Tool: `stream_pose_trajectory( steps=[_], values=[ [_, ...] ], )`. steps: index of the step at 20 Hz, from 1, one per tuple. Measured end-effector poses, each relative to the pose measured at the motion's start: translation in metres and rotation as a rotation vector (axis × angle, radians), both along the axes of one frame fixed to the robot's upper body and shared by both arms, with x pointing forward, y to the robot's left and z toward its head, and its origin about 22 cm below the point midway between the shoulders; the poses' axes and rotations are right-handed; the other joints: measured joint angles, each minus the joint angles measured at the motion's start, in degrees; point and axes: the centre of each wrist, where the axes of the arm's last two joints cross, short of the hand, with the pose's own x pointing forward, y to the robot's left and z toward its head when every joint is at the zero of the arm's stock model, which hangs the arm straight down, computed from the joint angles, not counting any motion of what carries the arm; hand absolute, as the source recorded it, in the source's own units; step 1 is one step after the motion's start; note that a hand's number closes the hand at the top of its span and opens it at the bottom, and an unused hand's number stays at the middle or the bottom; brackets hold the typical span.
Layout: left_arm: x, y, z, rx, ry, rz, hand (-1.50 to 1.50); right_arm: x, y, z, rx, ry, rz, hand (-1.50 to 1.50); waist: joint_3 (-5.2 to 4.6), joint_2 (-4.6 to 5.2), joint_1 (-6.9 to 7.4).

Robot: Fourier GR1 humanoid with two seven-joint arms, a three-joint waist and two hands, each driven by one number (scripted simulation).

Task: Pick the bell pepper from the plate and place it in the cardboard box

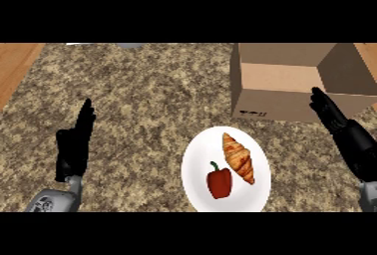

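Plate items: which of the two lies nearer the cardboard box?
The croissant, golden brown, on the white plate's right half reaching toward the cardboard box. The red bell pepper sits lower left, farther away.

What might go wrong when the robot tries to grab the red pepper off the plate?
The golden-brown croissant lies right beside the red bell pepper on the white round plate, so fingers closing on the pepper might bump or drag it. The open brown cardboard box has tall walls, so the black right hand, now open beside it, may knock the near wall if it carries the pepper too low.
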Motion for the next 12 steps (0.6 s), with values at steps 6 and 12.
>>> stream_pose_trajectory(
  steps=[6, 12],
  values=[
    [0.013, 0.010, 0.037, 0.121, -0.159, -0.210, 0.00, -0.007, 0.015, 0.058, 0.088, -0.269, 0.009, -1.50, -0.36, 0.33, -1.92],
    [0.014, 0.014, 0.056, 0.154, -0.235, -0.425, 0.00, -0.037, 0.010, 0.063, -0.136, -0.357, -0.013, -1.50, -0.45, 0.89, -1.94]
  ],
)
